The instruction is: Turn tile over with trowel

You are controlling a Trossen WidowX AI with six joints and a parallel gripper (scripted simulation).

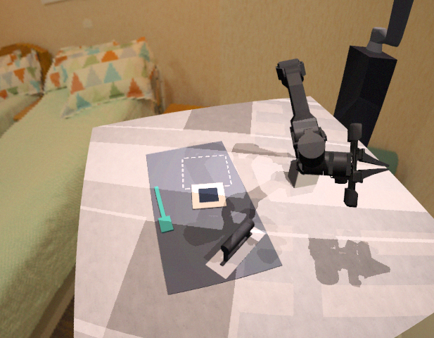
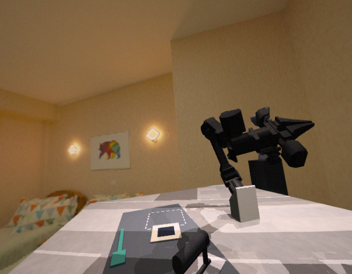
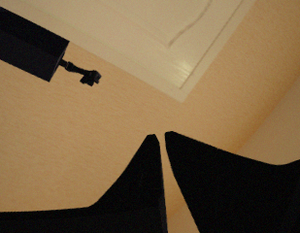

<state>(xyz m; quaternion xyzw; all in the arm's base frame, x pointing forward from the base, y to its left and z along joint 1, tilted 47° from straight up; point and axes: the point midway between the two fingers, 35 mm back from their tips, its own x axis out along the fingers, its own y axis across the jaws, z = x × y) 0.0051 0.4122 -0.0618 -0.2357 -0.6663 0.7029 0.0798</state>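
The tile (image 1: pixel 208 195) (image 2: pixel 165 231) lies flat on the dark mat (image 1: pixel 188 270) (image 2: pixel 134 218), its dark-square side up. Its far edge slightly overlaps the near side of the dashed outline (image 1: pixel 186 189); most of it lies outside. The trowel (image 1: pixel 238 240) (image 2: pixel 190 252), with a raised black bar handle and pale flat blade, rests near the mat's near right. My gripper (image 1: pixel 387 167) (image 2: pixel 312 124) (image 3: pixel 160 141) is shut and empty, high above the table's right side, pointing away from the mat. The wrist view shows wall, ceiling, a dark pedestal and fingertips, nearly together.
A flat teal tool (image 1: pixel 162 214) (image 2: pixel 120 248) with a long thin handle and square blade lies along the mat's left side. A pale block (image 2: pixel 247 205) stands on the table below the arm. A dark pedestal (image 1: pixel 368 79) stands behind the table at the right.
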